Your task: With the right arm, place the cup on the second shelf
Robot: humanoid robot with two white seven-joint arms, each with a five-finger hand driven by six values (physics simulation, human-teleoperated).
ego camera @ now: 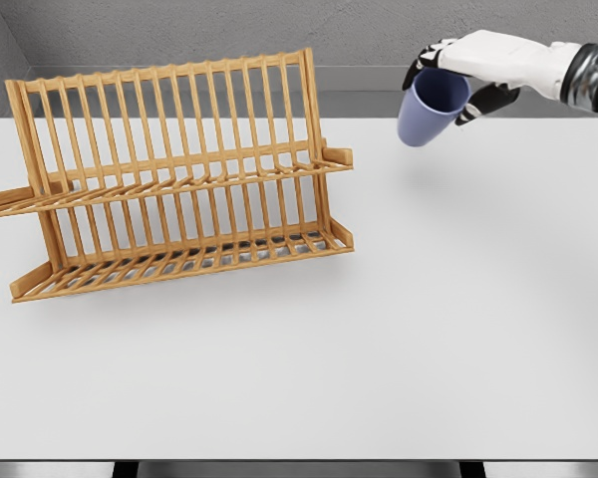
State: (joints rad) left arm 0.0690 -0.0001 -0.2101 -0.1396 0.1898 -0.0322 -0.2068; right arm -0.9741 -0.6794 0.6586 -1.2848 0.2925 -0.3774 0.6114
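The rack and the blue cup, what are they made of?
The rack looks like wood: orange-brown slats with a matte finish. The cup, held tilted by the right robot hand, looks like smooth plastic: plain periwinkle, no shine. It could be glazed ceramic.

A bare simulated test space: plain white table (pixel 429 329) against grey textured walls (pixel 279 30).

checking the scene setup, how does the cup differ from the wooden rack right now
The cup is plain blue; the wooden rack is tan and slatted. The cup is small and solid-walled, the rack wide and open. The cup is held in the air, tilted, by the right hand; the rack stands on the white table. Neither touches the other.
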